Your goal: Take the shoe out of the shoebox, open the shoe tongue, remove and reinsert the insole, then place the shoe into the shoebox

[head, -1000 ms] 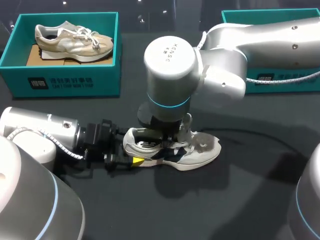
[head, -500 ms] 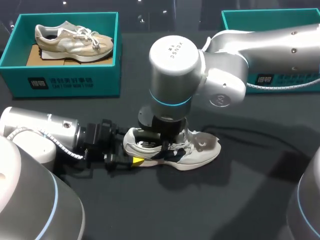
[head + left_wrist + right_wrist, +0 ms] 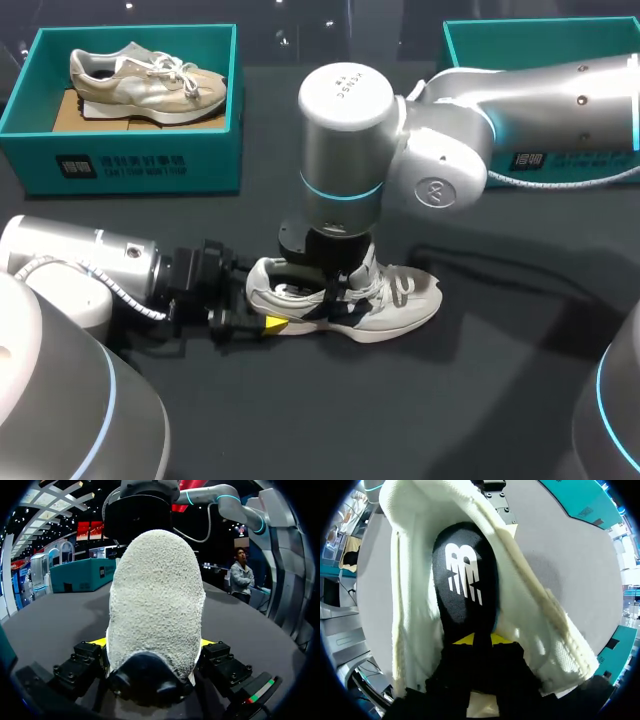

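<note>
shoe [image 3: 385,305]: white-grey, upright, heel clamped by left gripper [image 3: 266,320] | insole [image 3: 465,587]: black, seated inside, just ahead of right gripper [image 3: 475,640]

Fig. Item counts. Shoes ×2: beige shoe [image 3: 148,78] at 11 o'clock, grey-white shoe [image 3: 400,305] at worktop ctr. Teal boxes ×2: left shoebox [image 3: 130,150] at 11, right shoebox [image 3: 520,32] at 1. Black insole [image 3: 465,580] ×1. Arms ×2: left arm [image 3: 90,265], right arm [image 3: 345,140].

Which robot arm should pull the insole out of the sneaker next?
Probably right: the right end effector sits inside the white sneaker, directly over the black insole. The left end effector grips the heel from behind, so it suits steadying.
</note>
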Motion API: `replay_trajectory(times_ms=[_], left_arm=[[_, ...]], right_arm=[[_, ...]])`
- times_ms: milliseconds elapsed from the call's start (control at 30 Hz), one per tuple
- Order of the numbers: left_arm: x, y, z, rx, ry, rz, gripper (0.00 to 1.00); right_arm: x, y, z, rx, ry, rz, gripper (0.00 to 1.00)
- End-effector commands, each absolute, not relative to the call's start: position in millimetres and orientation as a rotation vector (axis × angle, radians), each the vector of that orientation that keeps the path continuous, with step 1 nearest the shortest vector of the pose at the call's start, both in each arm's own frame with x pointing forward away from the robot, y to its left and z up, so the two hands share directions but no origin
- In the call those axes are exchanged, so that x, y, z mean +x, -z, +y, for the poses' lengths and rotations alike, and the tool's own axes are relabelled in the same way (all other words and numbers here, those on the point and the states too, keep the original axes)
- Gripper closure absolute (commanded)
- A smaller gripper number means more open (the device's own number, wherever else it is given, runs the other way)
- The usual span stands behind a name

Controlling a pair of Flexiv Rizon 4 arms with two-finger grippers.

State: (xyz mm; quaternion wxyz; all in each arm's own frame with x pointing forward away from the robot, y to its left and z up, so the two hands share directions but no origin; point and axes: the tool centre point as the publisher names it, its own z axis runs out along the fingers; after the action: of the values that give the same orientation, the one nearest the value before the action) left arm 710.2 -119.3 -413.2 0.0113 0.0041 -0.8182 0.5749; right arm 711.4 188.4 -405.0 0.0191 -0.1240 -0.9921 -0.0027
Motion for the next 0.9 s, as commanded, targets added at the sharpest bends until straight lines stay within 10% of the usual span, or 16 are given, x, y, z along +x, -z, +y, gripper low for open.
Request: replay_trajectory(times_ms=[33, 900], left_arm=[[712, 411, -119, 0.015, -1.793, -2.554, 1.00], [712, 411, -119, 0.015, -1.793, -2.554, 1.00]], right_arm=[[693, 424, 184, -0.391, 0.022, -3.071, 1.00], [714, 380, 170, -0.299, 0.703, -3.165, 1.00]])
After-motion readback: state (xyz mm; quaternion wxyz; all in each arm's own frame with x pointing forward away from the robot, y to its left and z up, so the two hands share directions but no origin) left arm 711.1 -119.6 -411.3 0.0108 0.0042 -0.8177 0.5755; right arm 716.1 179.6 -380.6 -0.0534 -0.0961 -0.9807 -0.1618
